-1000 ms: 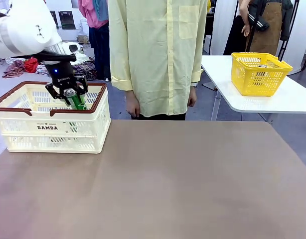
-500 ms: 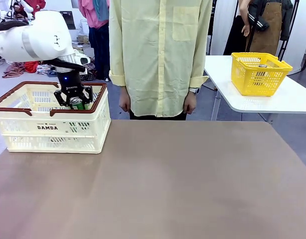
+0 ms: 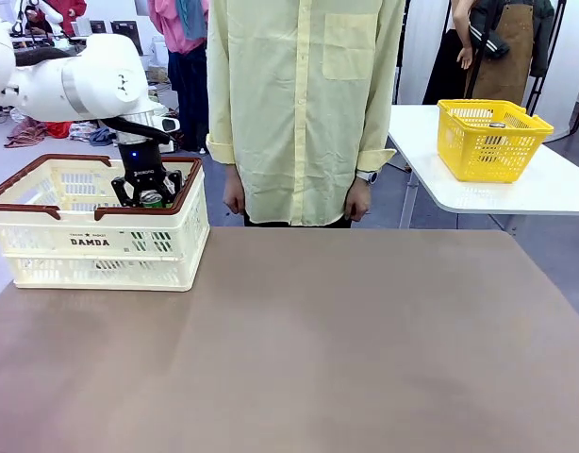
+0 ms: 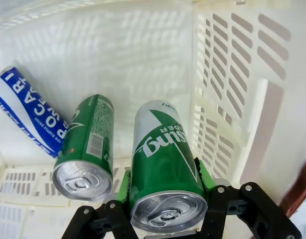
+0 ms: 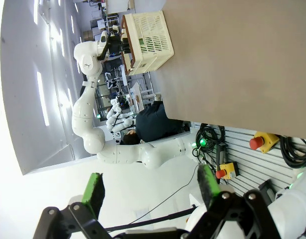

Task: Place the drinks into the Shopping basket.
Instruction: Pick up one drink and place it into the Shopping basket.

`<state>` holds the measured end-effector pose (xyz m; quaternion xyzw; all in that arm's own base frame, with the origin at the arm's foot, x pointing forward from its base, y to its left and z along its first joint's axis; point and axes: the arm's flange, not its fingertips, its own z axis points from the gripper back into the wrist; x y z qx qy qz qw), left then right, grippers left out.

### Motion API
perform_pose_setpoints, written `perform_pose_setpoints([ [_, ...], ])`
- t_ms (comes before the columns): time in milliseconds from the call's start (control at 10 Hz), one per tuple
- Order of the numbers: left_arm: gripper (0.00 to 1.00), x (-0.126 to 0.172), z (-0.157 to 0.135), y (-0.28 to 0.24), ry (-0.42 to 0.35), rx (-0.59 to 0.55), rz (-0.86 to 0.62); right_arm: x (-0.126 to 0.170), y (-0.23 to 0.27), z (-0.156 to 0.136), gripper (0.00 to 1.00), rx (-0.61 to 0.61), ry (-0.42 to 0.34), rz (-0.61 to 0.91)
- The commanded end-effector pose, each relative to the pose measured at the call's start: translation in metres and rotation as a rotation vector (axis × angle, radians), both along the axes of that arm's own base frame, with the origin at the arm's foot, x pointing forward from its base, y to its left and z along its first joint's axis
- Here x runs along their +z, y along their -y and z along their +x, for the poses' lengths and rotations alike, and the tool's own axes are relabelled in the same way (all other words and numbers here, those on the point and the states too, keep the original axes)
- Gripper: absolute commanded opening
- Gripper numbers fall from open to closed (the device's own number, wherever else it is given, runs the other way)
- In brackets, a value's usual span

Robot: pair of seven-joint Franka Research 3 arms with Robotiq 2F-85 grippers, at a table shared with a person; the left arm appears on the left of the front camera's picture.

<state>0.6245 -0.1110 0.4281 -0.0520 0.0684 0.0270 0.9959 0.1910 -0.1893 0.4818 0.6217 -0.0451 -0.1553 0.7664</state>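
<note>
Left gripper (image 3: 150, 197): clenched on a green can (image 4: 165, 149), low inside the Shopping basket (image 3: 82, 257).
Lying inside: second green can (image 4: 88, 149), blue can (image 4: 31, 112).
Right gripper (image 5: 150, 191): jaws spread, empty.

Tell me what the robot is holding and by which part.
Left gripper clamps a green can by its sides near the top; right gripper holds nothing.

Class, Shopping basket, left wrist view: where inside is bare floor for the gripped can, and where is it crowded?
Bare floor lies between the gripped green can and the slotted side wall of the Shopping basket, and beyond the cans toward the far wall. Crowded: the other side, where a second green can and a blue can lie.
</note>
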Motion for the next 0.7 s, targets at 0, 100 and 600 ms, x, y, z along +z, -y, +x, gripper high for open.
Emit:
perform_pose_setpoints([
  [0, 0.0, 0.0082, 0.0087, -0.0015, -0.012, -0.003, 0.019, 0.0033, 0.0, 0.0001, 1.0, -0.001, 0.011, 0.011],
  [100, 0.0, 0.0076, 0.0089, -0.001, -0.014, -0.006, 0.023, 0.0033, 0.0, 0.0001, 1.0, -0.001, 0.011, 0.011],
  [600, 1.0, 0.0135, 0.0047, -0.0029, 0.007, -0.003, 0.055, 0.0033, 0.0, 0.0001, 1.0, -0.001, 0.011, 0.011],
])
